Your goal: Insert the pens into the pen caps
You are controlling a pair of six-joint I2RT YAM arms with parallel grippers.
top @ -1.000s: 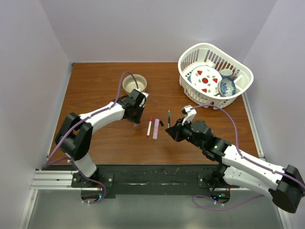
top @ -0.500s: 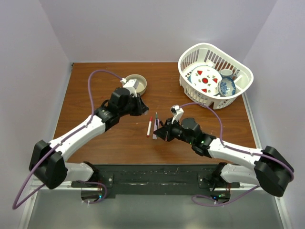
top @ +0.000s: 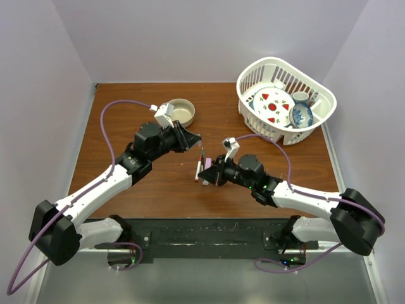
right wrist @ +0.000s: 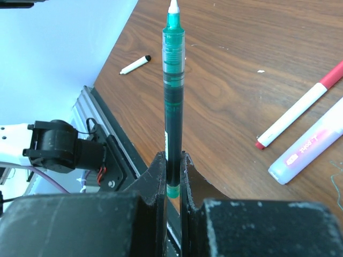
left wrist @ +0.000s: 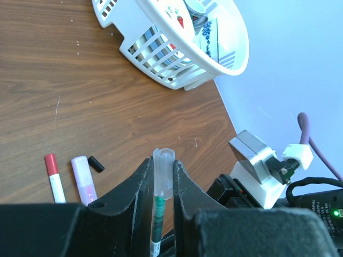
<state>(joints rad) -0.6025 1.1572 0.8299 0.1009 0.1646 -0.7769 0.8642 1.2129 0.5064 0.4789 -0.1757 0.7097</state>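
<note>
Left hand (left wrist: 160, 167): fingers parted only a little, pinching a clear pen cap (left wrist: 163, 179) upright, its open mouth pointing down. A green piece shows below the cap, outside the grip; it belongs to the right hand's pen.

Right hand (right wrist: 171, 160): all but closed on the lower end of a green pen (right wrist: 173, 80), with the bare white tip pointing outward.

Top view: both hands face each other over the middle of the desk (left wrist: 107, 96). Pen tip and cap mouth are near each other but apart, so the pen is not yet in the cap.

On the desk:
- A white pen (right wrist: 300, 110) with a red end and a pink marker (right wrist: 313, 152) lie side by side, close to the right hand.
- A small black cap (left wrist: 96, 163) lies loose just beside the marker.
- A short white stick (right wrist: 134, 64) with a dark tip lies well apart, nearer the desk edge.

Progress, judged:
- The red-ended pen looks already capped.
- Cannot tell whether the marker is capped.
- The green pair is in hand, lined up roughly, not joined.
- Left to do: seat the green pen, then probably pair the black cap with the dark-tipped stick.
- Roughly early to midway
</note>
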